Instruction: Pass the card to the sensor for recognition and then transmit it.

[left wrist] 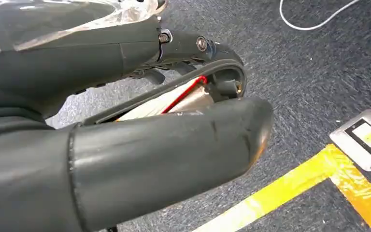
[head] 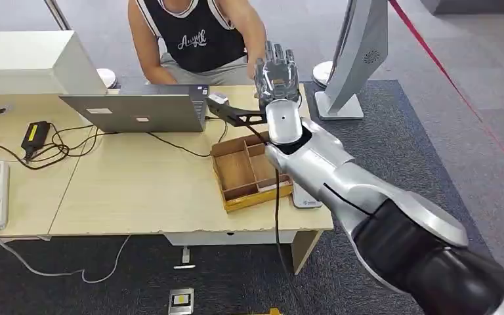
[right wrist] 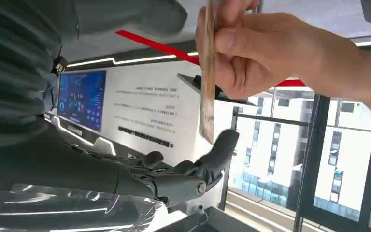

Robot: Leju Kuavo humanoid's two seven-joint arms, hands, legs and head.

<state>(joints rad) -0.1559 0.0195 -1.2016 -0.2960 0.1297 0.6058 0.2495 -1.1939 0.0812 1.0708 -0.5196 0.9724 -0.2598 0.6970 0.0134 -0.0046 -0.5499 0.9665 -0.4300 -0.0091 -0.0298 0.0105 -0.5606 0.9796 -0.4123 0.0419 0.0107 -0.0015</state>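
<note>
Where the head view looks down on the desk, the right hand (head: 277, 71) stands raised beyond the far edge, fingers extended upward, close to the forearm of a seated person (head: 193, 36). Below it are its wrist camera (head: 218, 99), a small grey unit on a black bracket, a wooden tray (head: 236, 172) and a laptop (head: 138, 110).

In the left wrist view, the left hand (left wrist: 140, 145) hangs over carpet marked with yellow tape (left wrist: 294, 186). Its fingers curve toward the thumb. Whether they enclose anything cannot be told.

In the right wrist view, the card (right wrist: 206, 92) appears edge-on, a thin tan strip. It is pinched at one end by the person's hand (right wrist: 265, 53). The right hand (right wrist: 174, 179) is released, its fingers spread to either side of the card. One dark fingertip (right wrist: 228, 139) lies just beside the card's free end, and contact there cannot be resolved.

Judged from this arrangement, the step in hand is the last one, transmitting the card to the person, and it looks nearly complete. The next move would call for drawing the fingers clear of the card without snagging its free end, and then lowering the arm away from the person. The card looks stiff and flat, and no print is legible from this angle.
</note>
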